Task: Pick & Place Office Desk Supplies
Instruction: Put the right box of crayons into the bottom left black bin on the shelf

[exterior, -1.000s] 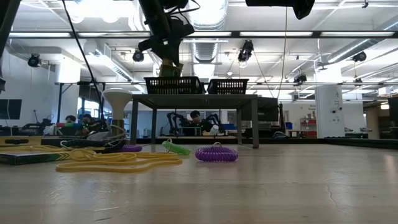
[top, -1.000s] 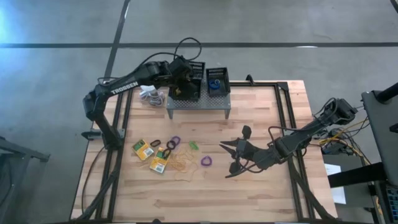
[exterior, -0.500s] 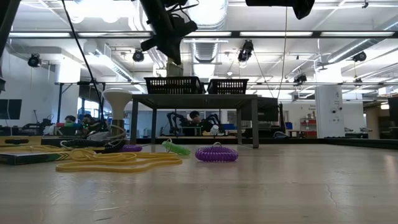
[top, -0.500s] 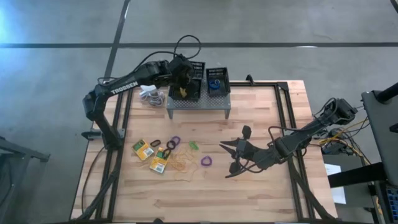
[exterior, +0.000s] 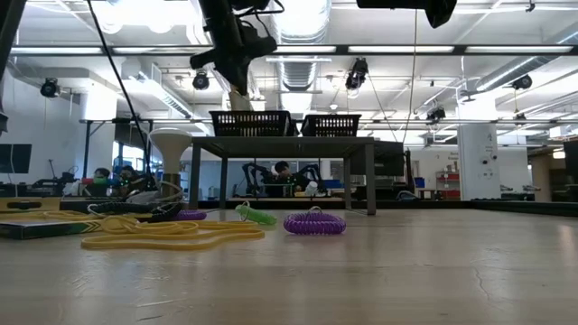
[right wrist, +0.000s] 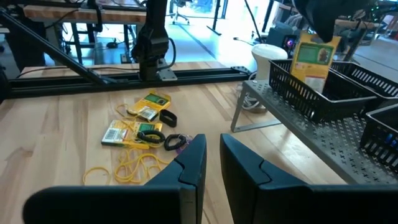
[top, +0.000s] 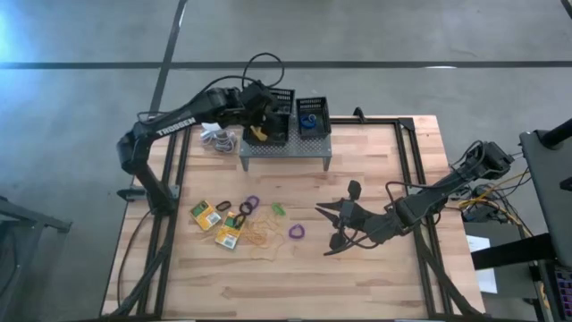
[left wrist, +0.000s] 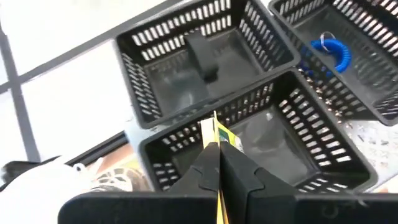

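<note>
My left gripper (left wrist: 217, 149) hovers over the near-left black mesh tray (left wrist: 249, 143) on the grey stand (top: 286, 154) and is shut on a yellow-and-green flat box (right wrist: 314, 59). A second tray (left wrist: 193, 56) stands behind it. The tray beside them (top: 313, 116) holds a blue ring (left wrist: 329, 50). Two more flat boxes (top: 206, 213) lie on the table's left part, among purple rings (top: 295, 233), a green ring (top: 278, 209) and tan rubber bands (top: 261, 234). My right gripper (right wrist: 211, 155) waits over the table's right part, open by a narrow gap and empty. My left gripper pinches the flat box by its upper end (right wrist: 318, 38), one finger on each flat face, so the box shows edge-on (left wrist: 215, 132) between them. The fingers slant down from above. The box hangs upright, its lower end below the tray's rim; whether it touches the tray's floor is hidden.
A white ball-shaped object with a coiled cord (top: 214, 136) lies left of the stand. Dark rings (top: 223, 207) lie by the boxes. Bare wood (top: 375, 161) stretches between the stand and my right arm and along the near edge.
My left gripper has rolled a little about its own line above the near-left tray and edged toward the table's left, and the box has turned with it. My right arm has kept still.
</note>
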